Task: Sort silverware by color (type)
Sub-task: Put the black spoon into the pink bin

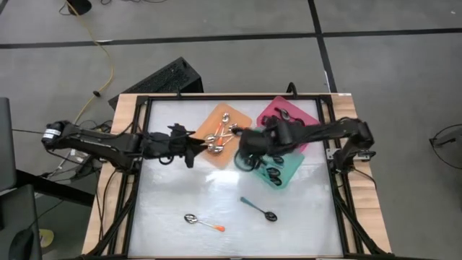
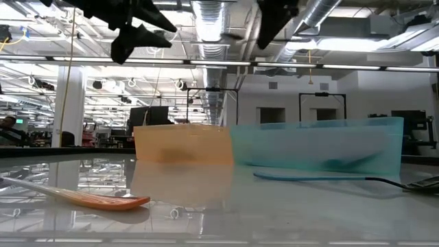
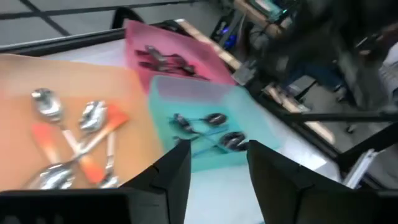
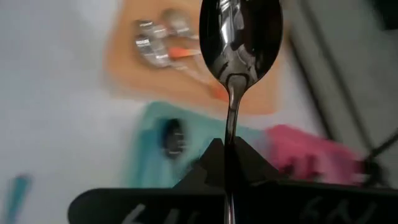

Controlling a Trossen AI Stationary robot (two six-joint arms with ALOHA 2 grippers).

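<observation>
**Silverware split between three trays, one spoon aloft, two loose on the worktop**

Silverware lies mostly in three trays at the far middle of the worktop (image 1: 173, 217). Farthest left, the left hand (image 1: 193, 151) hovers at the near left edge of the orange tray (image 1: 216, 155), its fingers (image 3: 171, 177) apart with nothing between them. In the orange tray rest the orange-handled spoons (image 1: 222, 137), shiny bowls up, piled loosely and crossing one another.

Nearer the front, an orange-handled spoon (image 1: 202, 222) lies alone on the bare worktop, and just to its right a teal-handled spoon (image 1: 258, 209) lies alone too, the pair well apart from the trays.

Right of the orange tray, the right hand (image 1: 249, 148) is raised above the spot where the trays meet. Its fingers are pressed together on the handle of a dark spoon (image 4: 239, 43), whose glossy bowl stands out beyond the fingertips.

Under and to the right of that hand sits the teal tray (image 1: 285, 173), touching the orange tray, with teal-handled spoons (image 3: 208, 127) lying inside. Behind it, at the far right, the pink tray (image 1: 278, 108) holds the black spoons (image 3: 163, 60).
</observation>
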